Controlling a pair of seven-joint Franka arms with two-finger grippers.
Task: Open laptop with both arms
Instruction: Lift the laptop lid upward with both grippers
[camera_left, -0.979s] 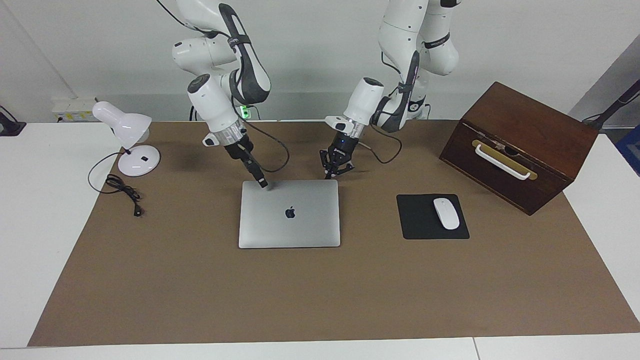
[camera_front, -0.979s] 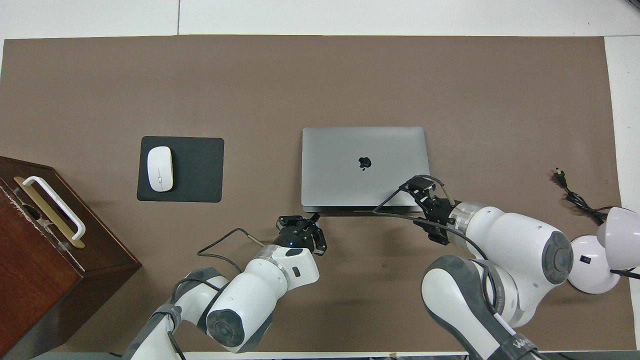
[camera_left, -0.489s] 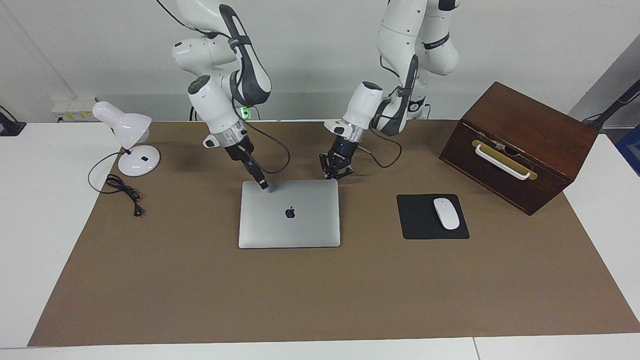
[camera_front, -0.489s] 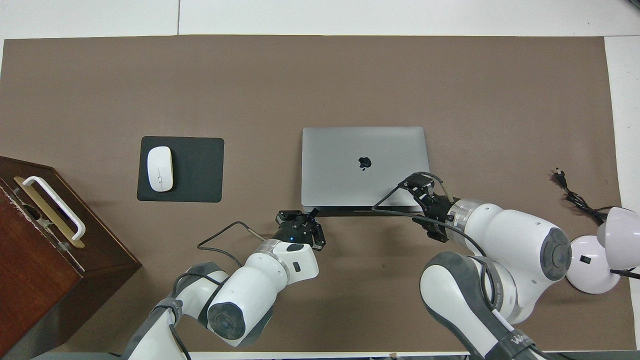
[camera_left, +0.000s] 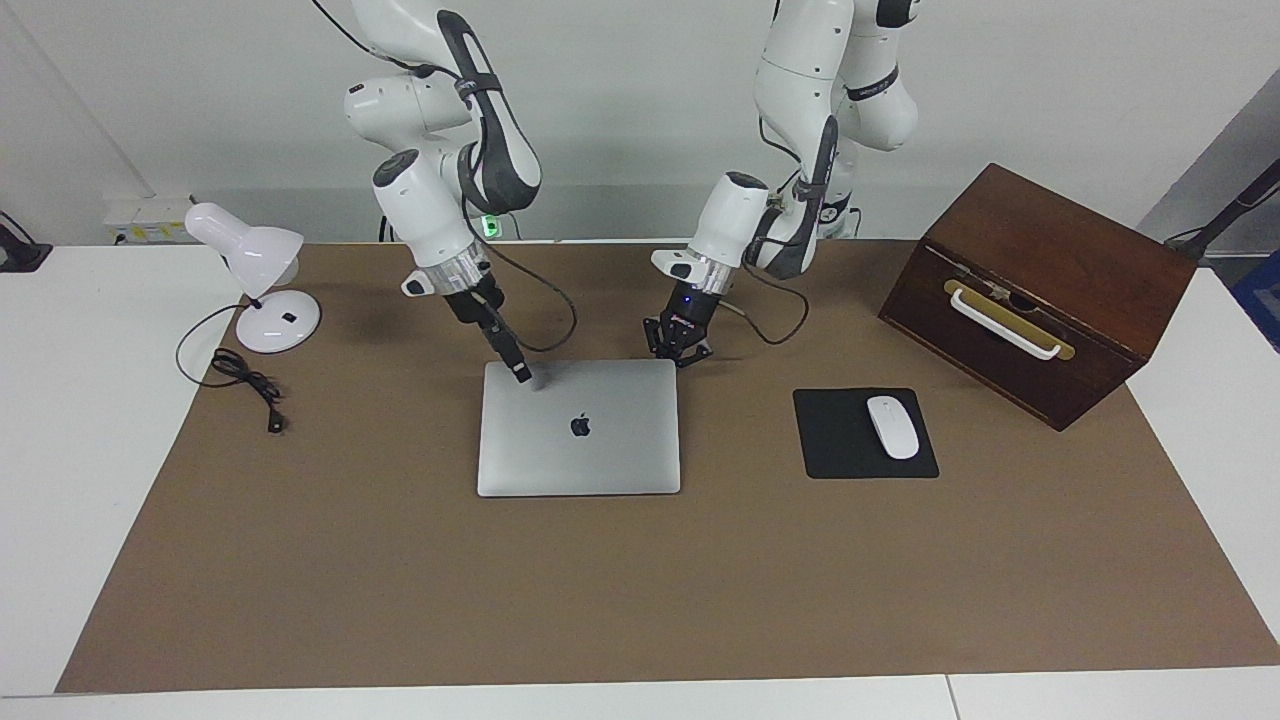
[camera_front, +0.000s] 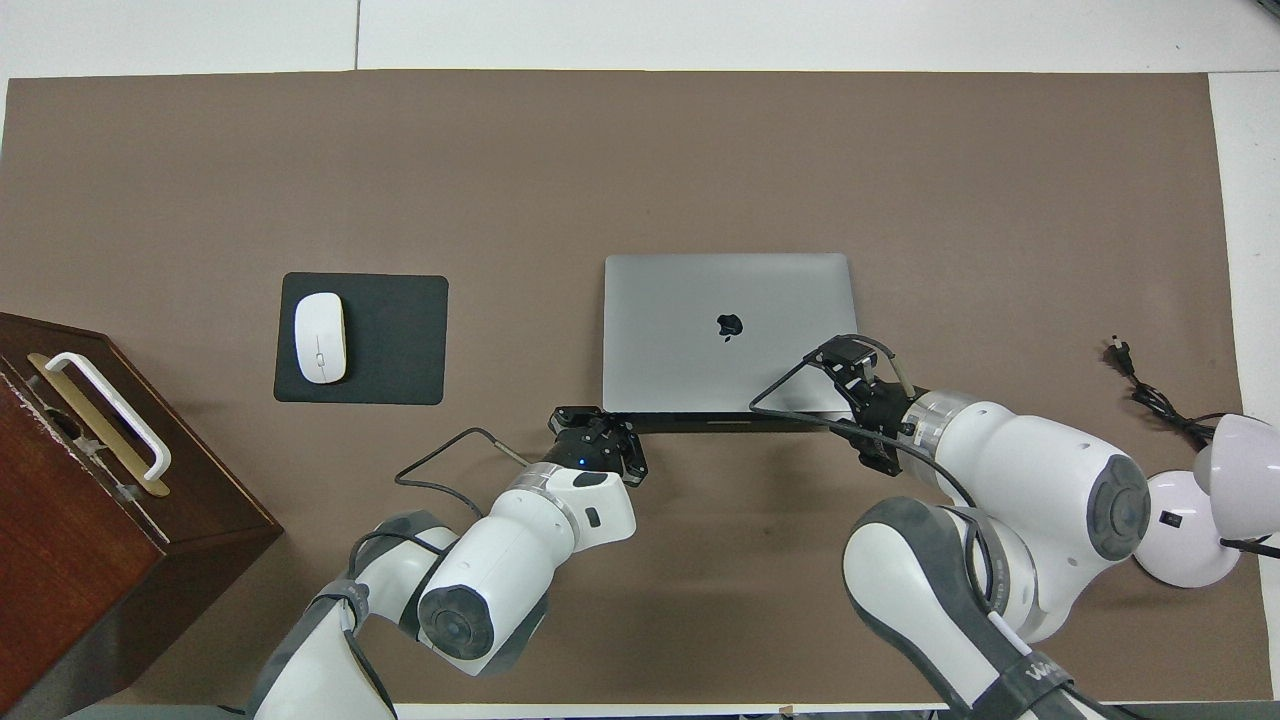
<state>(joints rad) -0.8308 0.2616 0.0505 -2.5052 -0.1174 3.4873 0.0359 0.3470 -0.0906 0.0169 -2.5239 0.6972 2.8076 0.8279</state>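
The closed laptop (camera_left: 579, 428) lies flat at the middle of the brown mat (camera_left: 640, 590), lid logo up, between the black mouse pad (camera_left: 865, 433) toward the left arm's end and the white lamp (camera_left: 255, 275) toward the right arm's end. The left gripper (camera_left: 680, 352), fingertips pressed together and holding nothing, sits at the laptop's corner nearest the robots on the mouse-pad side. The right gripper (camera_left: 521, 374) rests its tip on the lid near the other robot-side corner; whether its fingers are parted cannot be told.

My left tool (camera_left: 682, 358) now sits at the corner of the laptop (camera_left: 579, 428) nearest the left arm's end, closer than a second ago; my right tool (camera_left: 521, 375) has slid slightly further over the lid.
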